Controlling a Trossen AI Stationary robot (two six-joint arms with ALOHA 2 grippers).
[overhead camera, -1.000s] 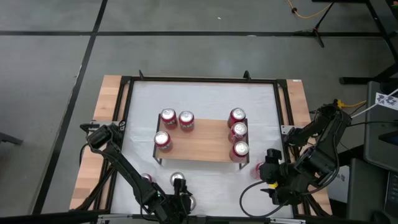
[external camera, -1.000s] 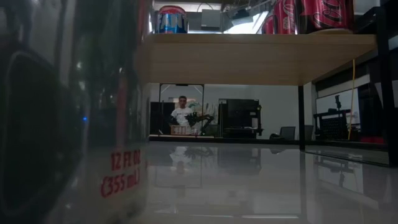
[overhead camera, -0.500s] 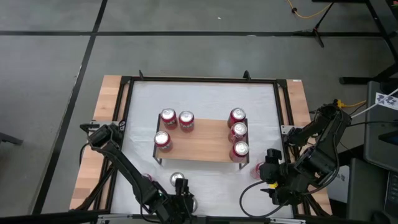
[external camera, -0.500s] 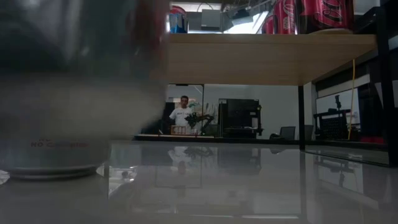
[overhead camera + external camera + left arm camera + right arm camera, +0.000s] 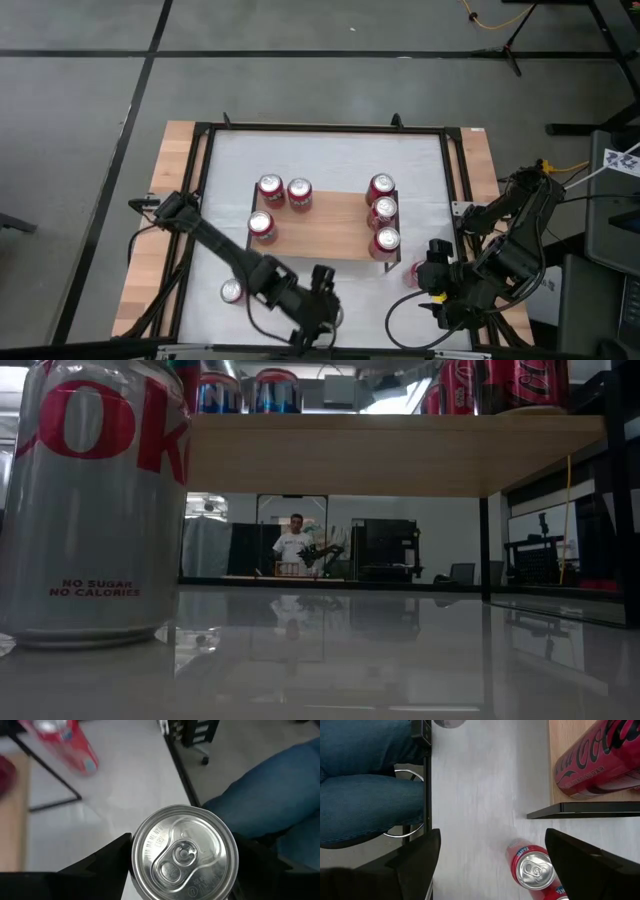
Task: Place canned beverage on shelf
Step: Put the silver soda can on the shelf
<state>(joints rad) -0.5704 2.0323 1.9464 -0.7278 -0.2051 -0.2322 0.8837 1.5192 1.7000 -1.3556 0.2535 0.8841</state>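
My left gripper (image 5: pixel 320 290) is over the table's near middle, in front of the shelf (image 5: pixel 330 228), and is shut on a can (image 5: pixel 182 852) of which only the silver top shows. The shelf, a light plank on thin black legs, carries several cans (image 5: pixel 383 211). A silver Diet Coke can (image 5: pixel 232 291) stands on its base at the near left and fills the left of the low view (image 5: pixel 95 500). My right gripper (image 5: pixel 432 262) is open at the near right, above a red can (image 5: pixel 532 867) that stands on the table. My left gripper pinches the can between its two fingers (image 5: pixel 107 862), one on each side of the can's wall just under the top rim (image 5: pixel 137 855). The fingers come from above, pointing down. The can is upright. I cannot tell whether its base is clear of the table.
The table's black frame (image 5: pixel 205 170) runs round the white top. A person's legs in blue jeans (image 5: pixel 365 795) are just beyond the near edge. The white table top (image 5: pixel 330 155) shows bare beyond the shelf.
My left gripper has moved with the can, away from where the can stood at the near middle. In the low view the can has passed out of sight, uncovering the Diet Coke can.
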